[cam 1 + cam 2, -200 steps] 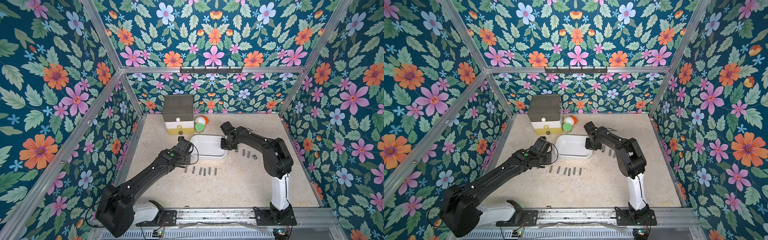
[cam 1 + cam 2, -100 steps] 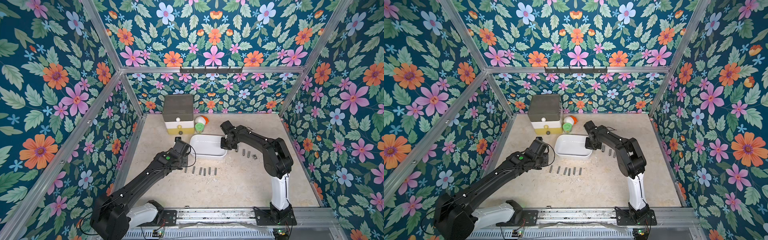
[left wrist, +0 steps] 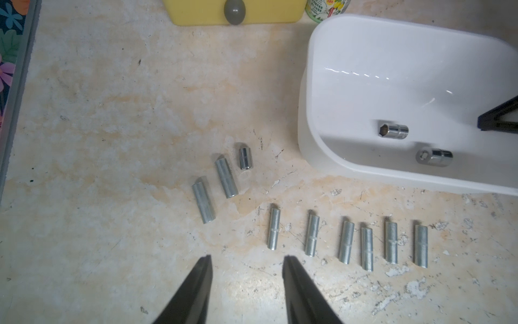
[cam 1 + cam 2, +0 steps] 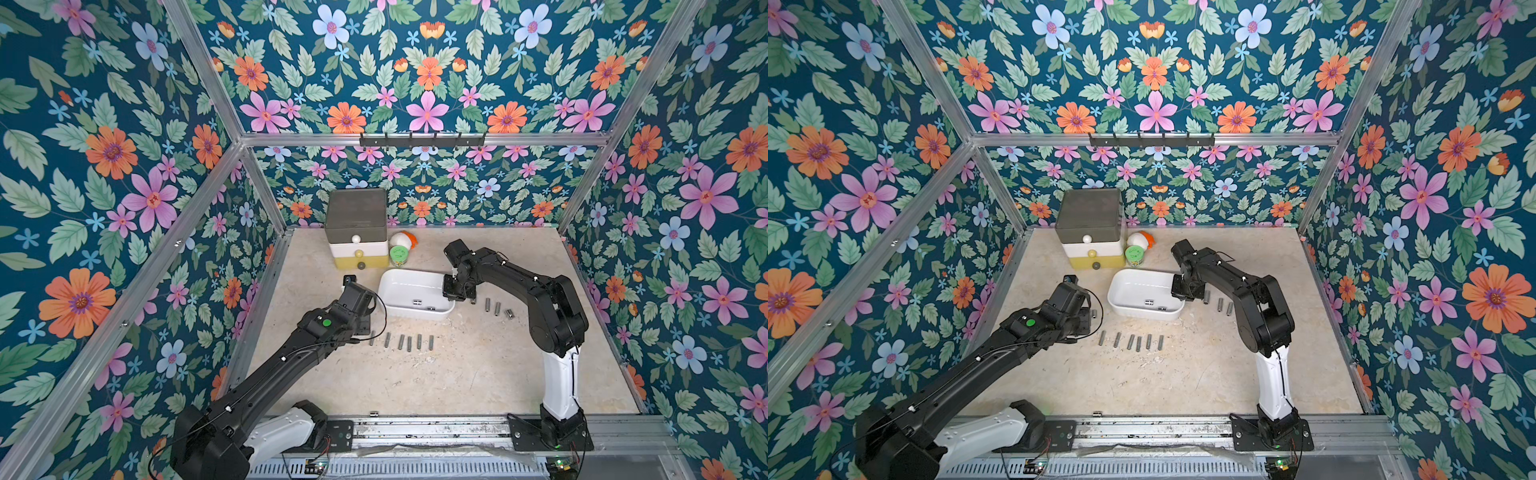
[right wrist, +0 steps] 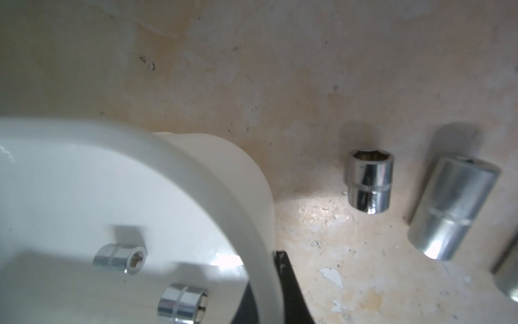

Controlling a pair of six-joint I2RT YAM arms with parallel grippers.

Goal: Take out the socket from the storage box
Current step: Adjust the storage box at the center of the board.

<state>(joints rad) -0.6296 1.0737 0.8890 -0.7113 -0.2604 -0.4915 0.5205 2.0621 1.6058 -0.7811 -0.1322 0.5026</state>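
Left wrist view: left pincer [image 3: 247, 258] part-open, empty, drawn back from storage box [image 3: 304, 112]; right pincer [image 4: 455, 293] still clamps its rim.

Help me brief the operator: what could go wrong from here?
The right gripper is clamped on the storage box wall; any tug may tilt it and roll the two sockets inside.
Those sockets lie near the wall, so the open left gripper could strike it.
Swinging over, it might scatter the row of sockets.
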